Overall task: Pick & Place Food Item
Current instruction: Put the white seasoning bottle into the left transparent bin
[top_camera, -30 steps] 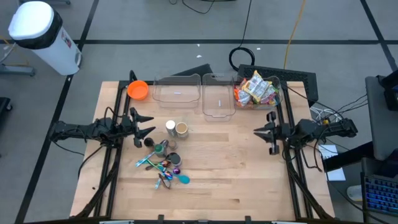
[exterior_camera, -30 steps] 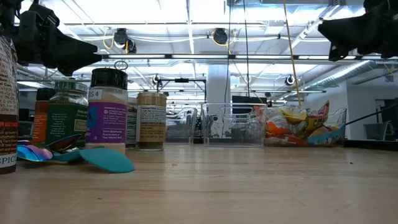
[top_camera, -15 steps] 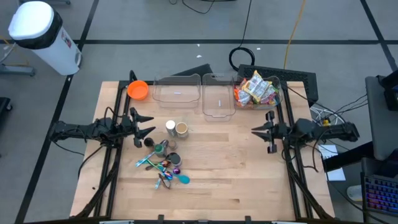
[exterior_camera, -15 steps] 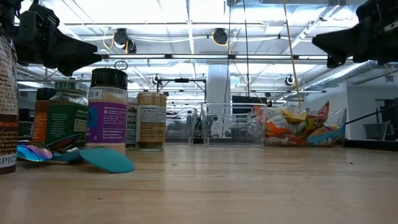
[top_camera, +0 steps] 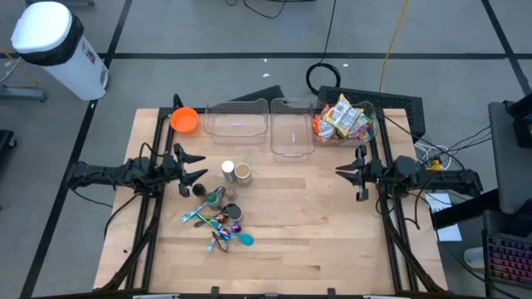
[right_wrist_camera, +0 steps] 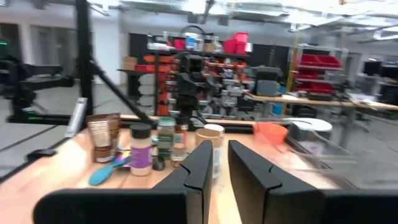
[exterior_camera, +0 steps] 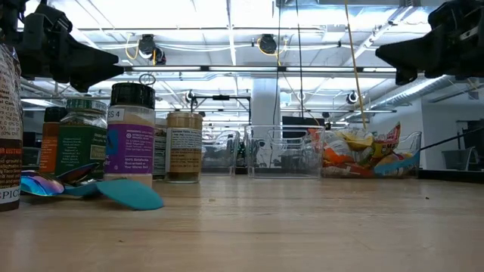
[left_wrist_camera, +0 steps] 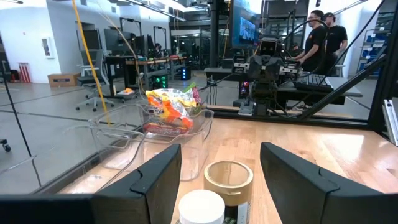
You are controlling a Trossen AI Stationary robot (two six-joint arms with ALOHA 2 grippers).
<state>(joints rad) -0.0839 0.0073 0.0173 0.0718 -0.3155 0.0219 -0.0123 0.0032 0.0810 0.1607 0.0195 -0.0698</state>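
The food items are bright snack packets (top_camera: pixel 342 120) heaped in a clear bin at the table's far right; they also show in the low view (exterior_camera: pixel 355 151) and the left wrist view (left_wrist_camera: pixel 171 109). My left gripper (top_camera: pixel 198 166) hovers open at the table's left, beside the spice jars, and holds nothing. My right gripper (top_camera: pixel 342 173) hovers at the table's right, nearer than the packet bin. Its fingers (right_wrist_camera: pixel 199 168) stand almost together with only a narrow slit between, and it holds nothing.
Two empty clear bins (top_camera: pixel 237 120) (top_camera: pixel 291 131) stand at the far edge beside an orange bowl (top_camera: pixel 184 120). Spice jars (top_camera: pixel 233 172) and coloured utensils (top_camera: pixel 220 226) lie left of centre. Bare wood spreads over the middle and near right. People stand beyond the table (left_wrist_camera: pixel 320 37).
My right gripper has gone a little toward the table's far edge, staying above the table and empty.
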